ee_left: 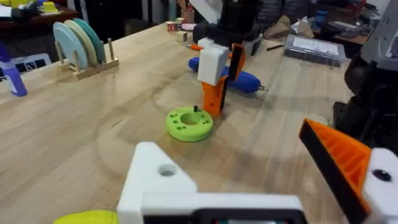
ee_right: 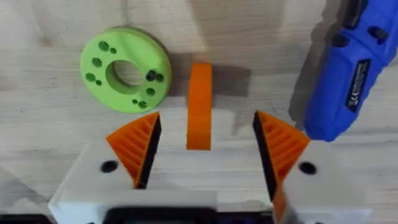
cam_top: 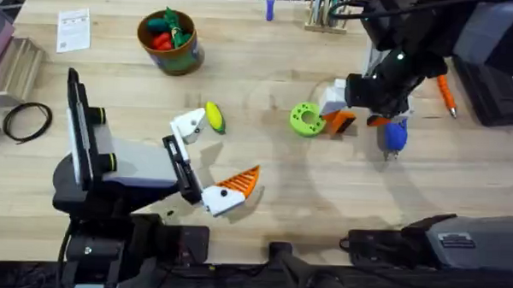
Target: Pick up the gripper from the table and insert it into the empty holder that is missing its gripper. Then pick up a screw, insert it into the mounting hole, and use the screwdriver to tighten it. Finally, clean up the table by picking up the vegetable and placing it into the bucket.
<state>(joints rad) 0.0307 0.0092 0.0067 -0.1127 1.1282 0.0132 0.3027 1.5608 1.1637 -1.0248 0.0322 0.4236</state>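
The orange gripper piece (ee_right: 199, 106) stands on the table between the open orange-padded fingers of my right gripper (ee_right: 205, 122), apart from both pads. In the overhead view the right gripper (cam_top: 336, 113) hangs over that piece (cam_top: 343, 124). Beside it lie a green disc (ee_right: 125, 78) holding a small dark screw (ee_right: 151, 76) and the blue screwdriver (ee_right: 348, 68). My left gripper (cam_top: 212, 155) is open near the table's middle; one finger is the bare white holder (cam_top: 189, 124), the other carries an orange tip (cam_top: 242, 179). The yellow vegetable (cam_top: 215, 117) lies next to the holder. The bucket (cam_top: 189, 58) stands at the back left.
Red and green toy vegetables (cam_top: 165, 30) fill the bucket. A thin orange-handled tool (cam_top: 447, 95) lies at the far right. A paper card (cam_top: 73, 28) and a black cable (cam_top: 26, 121) are at the left. A rack of discs (ee_left: 81, 42) stands at the table's far edge.
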